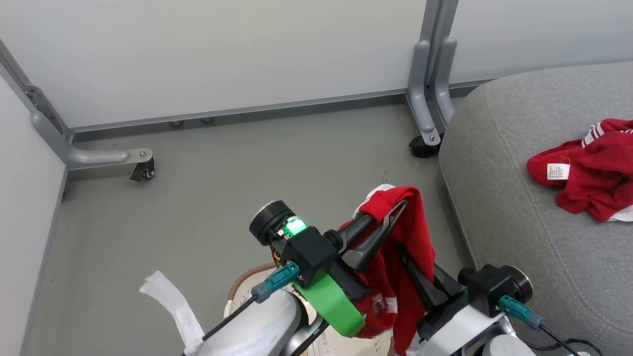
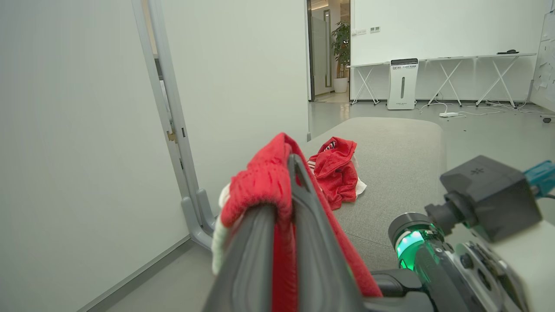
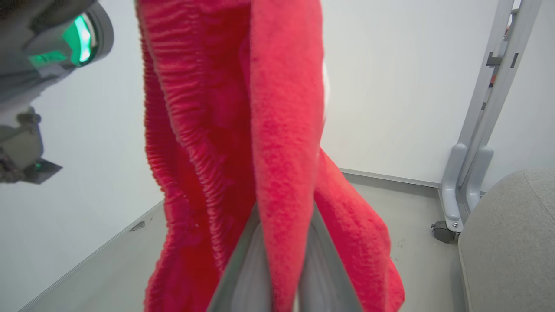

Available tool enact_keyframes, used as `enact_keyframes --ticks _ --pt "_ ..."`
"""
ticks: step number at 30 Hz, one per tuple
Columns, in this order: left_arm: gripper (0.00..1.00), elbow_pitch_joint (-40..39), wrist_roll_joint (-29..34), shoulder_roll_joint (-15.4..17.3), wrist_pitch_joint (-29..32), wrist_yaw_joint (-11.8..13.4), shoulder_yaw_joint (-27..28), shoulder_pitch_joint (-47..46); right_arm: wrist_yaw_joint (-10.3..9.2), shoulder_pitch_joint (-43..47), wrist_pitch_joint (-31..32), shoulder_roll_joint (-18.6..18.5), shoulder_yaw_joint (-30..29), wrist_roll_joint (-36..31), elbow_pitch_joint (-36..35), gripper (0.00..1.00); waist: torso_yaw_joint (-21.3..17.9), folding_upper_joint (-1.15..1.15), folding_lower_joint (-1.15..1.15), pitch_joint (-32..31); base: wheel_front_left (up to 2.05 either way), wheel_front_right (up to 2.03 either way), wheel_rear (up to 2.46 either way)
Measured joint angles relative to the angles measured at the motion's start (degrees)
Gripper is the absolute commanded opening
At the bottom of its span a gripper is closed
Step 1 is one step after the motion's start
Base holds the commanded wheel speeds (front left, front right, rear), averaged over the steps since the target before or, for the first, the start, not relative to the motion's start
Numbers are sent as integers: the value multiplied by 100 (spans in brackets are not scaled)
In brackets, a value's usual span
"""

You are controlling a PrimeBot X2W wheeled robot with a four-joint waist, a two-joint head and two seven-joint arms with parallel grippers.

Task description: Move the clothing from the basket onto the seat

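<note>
Left gripper [image 1: 394, 211]: you have it clamped on the top fold of a red garment [image 1: 418, 232]; raised above the basket [image 1: 246, 280].
Right gripper [image 1: 403, 252]: closed tight on the same garment, lower down.
Held garment: hangs between basket and seat [image 1: 514, 232].
Second garment [image 1: 593, 173]: crumpled on the seat, well right of your grippers; white tag [image 1: 558, 171] facing up.

The grey floor [image 1: 222, 188] carries the basket [image 1: 246, 279], the grey seat [image 1: 519, 222] and, along its far edge, the wheeled feet [image 1: 142, 170] of the white screens [image 1: 247, 54]. One red garment [image 1: 593, 173] lies crumpled on the seat, well in from its rounded corner, its white tag [image 1: 558, 171] showing.
</note>
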Motion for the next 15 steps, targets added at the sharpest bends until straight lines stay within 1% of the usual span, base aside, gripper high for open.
enact_keyframes --ticks 11,12,13,15 --pt "0 118 -44 13 0 0 -11 46 0 1 0 -9 -60 32 -75 0 17 0 0 51 0 0 0" --pt "42 130 -73 12 -1 0 2 62 0 0 0 -7 -79 37 -88 0 18 0 0 58 0 0 0" --pt "100 159 -123 10 -1 0 11 84 0 0 0 -5 -91 40 -93 0 18 0 0 64 0 0 0" --pt "100 196 -146 26 -1 0 0 108 0 -1 0 -3 -112 40 -112 0 18 0 0 81 0 0 0"
